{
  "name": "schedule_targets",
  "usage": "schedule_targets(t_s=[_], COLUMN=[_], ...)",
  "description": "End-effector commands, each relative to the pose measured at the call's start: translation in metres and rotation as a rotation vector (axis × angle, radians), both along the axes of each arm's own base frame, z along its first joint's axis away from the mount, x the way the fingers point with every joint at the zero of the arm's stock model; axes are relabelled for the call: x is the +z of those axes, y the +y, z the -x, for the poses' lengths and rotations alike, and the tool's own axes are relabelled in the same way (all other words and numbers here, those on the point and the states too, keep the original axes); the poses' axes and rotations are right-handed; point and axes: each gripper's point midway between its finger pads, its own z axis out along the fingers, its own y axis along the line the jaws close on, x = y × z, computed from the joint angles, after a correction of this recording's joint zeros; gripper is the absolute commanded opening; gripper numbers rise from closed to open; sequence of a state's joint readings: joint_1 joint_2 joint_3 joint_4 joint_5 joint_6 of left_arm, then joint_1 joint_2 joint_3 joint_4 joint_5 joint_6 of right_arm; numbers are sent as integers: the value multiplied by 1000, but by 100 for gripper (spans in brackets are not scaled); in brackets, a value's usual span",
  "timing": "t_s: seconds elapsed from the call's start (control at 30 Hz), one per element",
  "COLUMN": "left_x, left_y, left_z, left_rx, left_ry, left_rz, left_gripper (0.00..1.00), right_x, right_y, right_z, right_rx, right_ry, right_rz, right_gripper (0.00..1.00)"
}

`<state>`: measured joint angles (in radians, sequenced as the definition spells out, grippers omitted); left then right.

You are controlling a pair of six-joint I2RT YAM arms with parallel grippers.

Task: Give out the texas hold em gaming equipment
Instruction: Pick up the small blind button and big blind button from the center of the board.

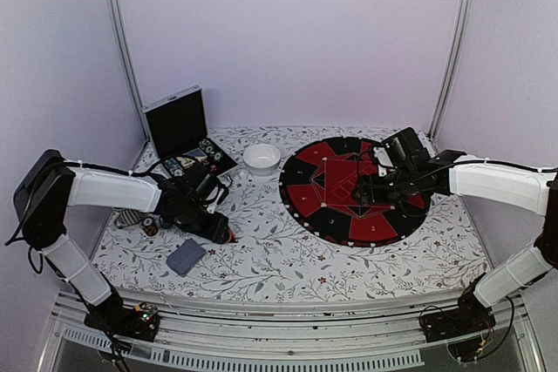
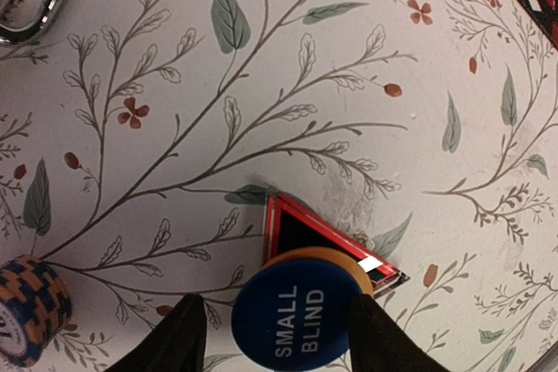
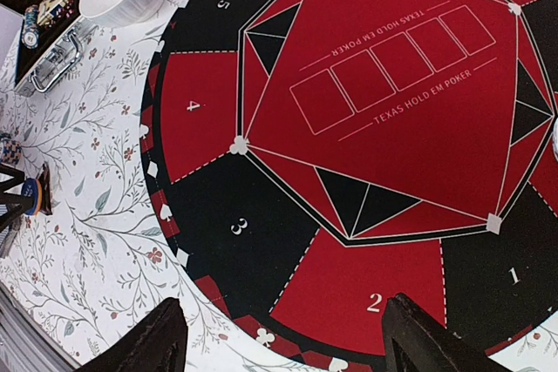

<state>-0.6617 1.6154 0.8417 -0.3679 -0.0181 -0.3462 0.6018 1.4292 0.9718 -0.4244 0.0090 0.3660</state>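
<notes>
**Blue disc sits between the left pincer's fingers, far from the round mat**

The blue disc [image 2: 301, 315] says SMALL BLIND and has an orange edge. It is between the two fingers [image 2: 174, 346] of the left pincer [image 2: 277, 300], low over the flowery cloth [image 2: 349, 58]. One finger touches the disc's side. On the other side a thin strip of cloth shows between finger and disc. So I cannot tell if the left pincer is squeezing the disc or only standing around it.

The disc is round, so it has no long side. Its flat face with the words looks up at the wrist camera. A red and black triangle [image 2: 292, 224] lies just behind it, and the disc covers part of it. A stack of orange and blue chips [image 2: 30, 307] stands near, off to one side.

The left arm is the near one. The right pincer [image 3: 283, 300] is well apart, hanging over the round mat [image 3: 384, 128] by the place marked 2. Its fingers are spread wide with nothing in them.

From the disc, the mat lies to the right, across the cloth. I think the disc has to go that way, to a player's place. If the hold is loose, the disc could slip and drop.
</notes>
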Motion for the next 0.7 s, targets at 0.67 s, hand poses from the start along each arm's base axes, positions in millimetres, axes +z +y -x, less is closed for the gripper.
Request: schedule_targets(t_s=[0.67], left_x=[8], left_y=[-10], left_z=[2], left_rx=[-61], left_ry=[-2], left_rz=[56], left_gripper=[67], right_x=[-3], right_y=[11], right_z=[-5], right_rx=[18], right_ry=[14], right_rz=[-9], right_gripper=[79])
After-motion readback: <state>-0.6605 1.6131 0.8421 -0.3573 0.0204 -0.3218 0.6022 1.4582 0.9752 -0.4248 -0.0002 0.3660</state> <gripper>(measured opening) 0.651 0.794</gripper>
